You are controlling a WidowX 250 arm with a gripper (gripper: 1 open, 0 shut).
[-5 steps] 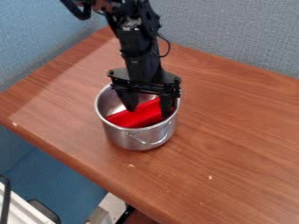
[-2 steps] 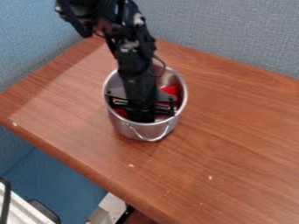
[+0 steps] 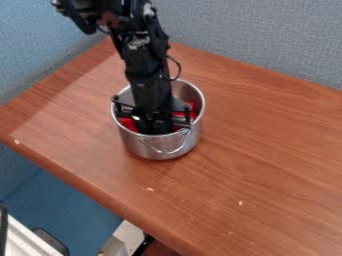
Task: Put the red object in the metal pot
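Note:
The metal pot (image 3: pixel 193 108) stands on the wooden table, its small loop handle (image 3: pixel 163 153) facing the front. The red object (image 3: pixel 126 123) lies inside the pot; only slivers of red show on either side of the arm. My gripper (image 3: pixel 151 120) reaches straight down into the pot, with its jaws drawn close together over the red object. The fingertips are low in the pot. Whether they pinch the red object cannot be made out.
The brown wooden table (image 3: pixel 254 170) runs from a blue wall at the back to its front edge at the lower left. The black arm (image 3: pixel 134 45) rises from the pot toward the top left.
One second ago the jaws stood wide across the pot's rim with the red object in plain sight. Since then they have closed and dropped into the pot, and the pot has shifted slightly.

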